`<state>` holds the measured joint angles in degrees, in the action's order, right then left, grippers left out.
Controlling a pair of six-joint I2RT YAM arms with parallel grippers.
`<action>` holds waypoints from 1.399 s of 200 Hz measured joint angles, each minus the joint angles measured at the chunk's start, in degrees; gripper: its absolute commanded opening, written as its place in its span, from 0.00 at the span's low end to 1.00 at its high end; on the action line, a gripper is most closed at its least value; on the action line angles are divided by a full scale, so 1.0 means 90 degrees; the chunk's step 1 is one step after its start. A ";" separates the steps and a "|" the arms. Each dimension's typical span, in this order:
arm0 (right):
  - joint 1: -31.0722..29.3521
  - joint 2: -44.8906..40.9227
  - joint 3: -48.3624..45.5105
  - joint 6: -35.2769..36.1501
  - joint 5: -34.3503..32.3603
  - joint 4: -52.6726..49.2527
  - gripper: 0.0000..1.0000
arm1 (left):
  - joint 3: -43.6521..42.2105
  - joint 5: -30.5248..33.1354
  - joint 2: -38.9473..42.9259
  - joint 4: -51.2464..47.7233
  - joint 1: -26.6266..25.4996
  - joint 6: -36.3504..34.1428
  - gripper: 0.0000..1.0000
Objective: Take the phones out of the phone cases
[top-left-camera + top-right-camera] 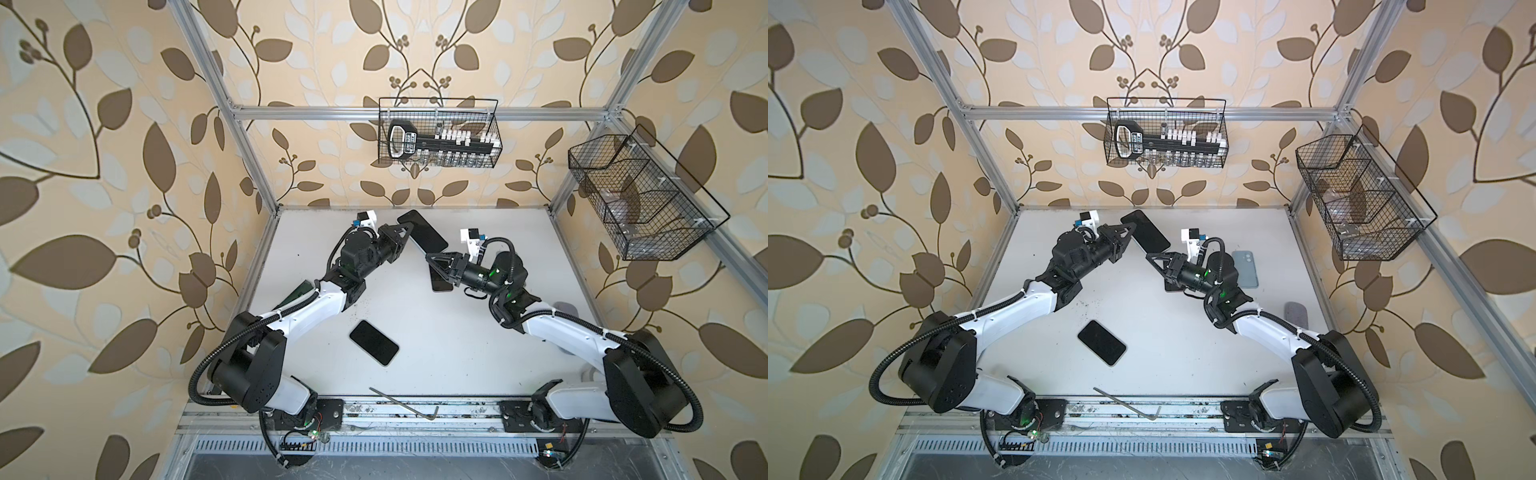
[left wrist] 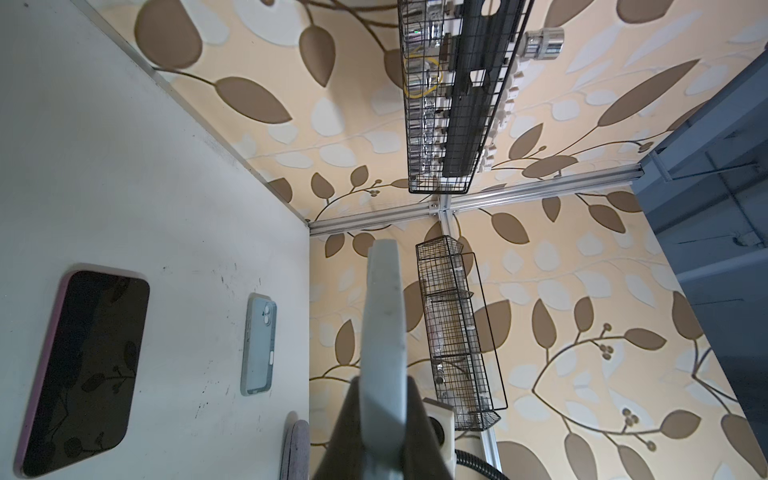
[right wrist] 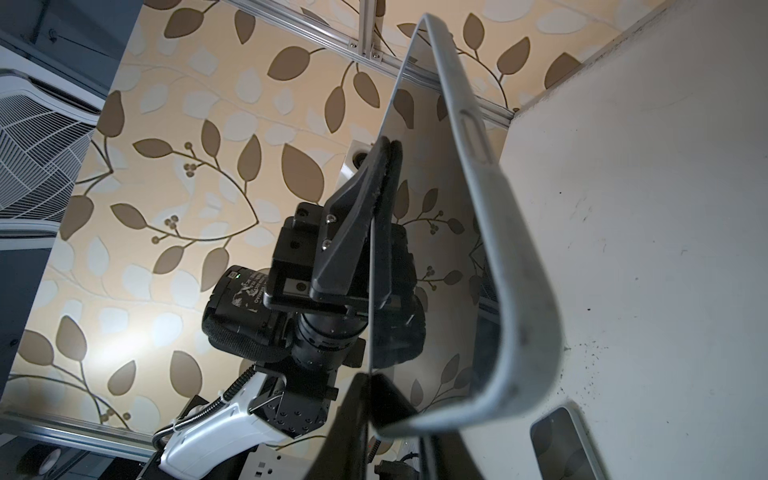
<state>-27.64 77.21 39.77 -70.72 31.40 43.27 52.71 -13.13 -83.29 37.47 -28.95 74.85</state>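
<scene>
Up above the back of the desk (image 1: 457,345), the phone (image 1: 424,232) hangs in the air, tucked inside its grey phone case (image 3: 478,141). The left hand (image 1: 405,230) is pressed together on one edge, pinching phone and case as one. The right hand (image 1: 432,258) is at the low corner with a finger on each side of the case, but I cannot tell if it squeezes yet. I think the job now is to peel that corner off. To do it well, the right hand should catch only the soft rim of the case, not the glass too. Then it should bend the rim away from the screen, slow and gentle. The left hand must hold tight so nothing slips. If the phone drops, it could land on the other phone (image 1: 439,286) lying just below.
</scene>
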 measured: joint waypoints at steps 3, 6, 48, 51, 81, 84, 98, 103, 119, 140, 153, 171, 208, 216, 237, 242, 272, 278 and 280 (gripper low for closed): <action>0.0000 -0.0005 0.0000 -0.0017 -0.0007 0.0005 0.28 | 0.0000 0.0002 0.0000 0.0007 0.0000 0.0002 0.00; -0.0002 -0.0010 0.0000 0.0002 -0.0015 -0.0002 0.30 | 0.0000 0.0000 0.0000 0.0015 0.0000 -0.0005 0.00; -0.0041 -0.0027 -0.0002 0.0019 -0.0114 0.0051 0.36 | 0.0000 -0.0002 -0.0002 0.0034 -0.0002 0.0002 0.00; -0.0051 -0.0027 -0.0002 0.0017 -0.0117 0.0058 0.36 | 0.0000 -0.0002 -0.0002 0.0039 -0.0002 0.0005 0.00; -0.0143 -0.0022 -0.0002 -0.0027 -0.0165 0.0175 0.34 | 0.0000 0.0000 -0.0019 0.0104 -0.0041 0.0015 0.00; -0.0146 -0.0019 -0.0002 -0.0032 -0.0170 0.0185 0.34 | 0.0000 -0.0002 -0.0034 0.0134 -0.0044 0.0019 0.00; -0.0182 -0.0010 -0.0002 -0.0061 -0.0209 0.0211 0.34 | 0.0000 -0.0002 -0.0102 0.0221 -0.0044 0.0063 0.00; -0.0187 0.0005 -0.0002 -0.0075 -0.0228 0.0214 0.33 | 0.0000 -0.0005 -0.0121 0.0240 -0.0044 0.0068 0.00; -0.0221 0.0053 -0.0002 -0.0104 -0.0301 0.0228 0.32 | 0.0000 -0.0005 -0.0163 0.0279 -0.0044 0.0075 0.00; -0.0282 0.0063 -0.0002 -0.0151 -0.0376 0.0231 0.27 | 0.0000 -0.0005 -0.0185 0.0311 -0.0041 0.0104 0.00; -0.0306 0.0063 -0.0002 -0.0155 -0.0427 0.0262 0.25 | 0.0000 -0.0005 -0.0185 0.0357 -0.0041 0.0119 0.00; -0.0335 0.0066 -0.0010 -0.0168 -0.0491 0.0291 0.21 | 0.0000 -0.0005 -0.0185 0.0410 -0.0041 0.0165 0.00; -0.0347 0.0073 -0.0092 -0.0189 -0.0568 0.0437 0.15 | 0.0000 -0.0007 -0.0187 0.0457 -0.0044 0.0199 0.00; -0.0347 0.0073 -0.0100 -0.0204 -0.0571 0.0474 0.13 | 0.0000 -0.0012 -0.0189 0.0466 -0.0044 0.0214 0.00; -0.0347 0.0073 -0.0102 -0.0245 -0.0578 0.0566 0.11 | 0.0000 -0.0012 -0.0189 0.0493 -0.0044 0.0279 0.00; -0.0347 0.0075 -0.0104 -0.0260 -0.0580 0.0593 0.10 | 0.0000 -0.0012 -0.0189 0.0500 -0.0044 0.0304 0.00; -0.0345 0.0090 -0.0124 -0.0262 -0.0588 0.0687 0.08 | 0.0000 -0.0012 -0.0209 0.0532 -0.0044 0.0427 0.00; -0.0345 0.0092 -0.0138 -0.0260 -0.0593 0.0707 0.08 | 0.0000 -0.0012 -0.0221 0.0534 -0.0044 0.0466 0.00; -0.0345 0.0092 -0.0148 -0.0260 -0.0593 0.0714 0.08 | 0.0000 -0.0012 -0.0223 0.0532 -0.0044 0.0483 0.00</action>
<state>-30.74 78.04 38.44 -73.06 26.06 49.69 52.71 -13.23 -85.30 42.26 -29.34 79.20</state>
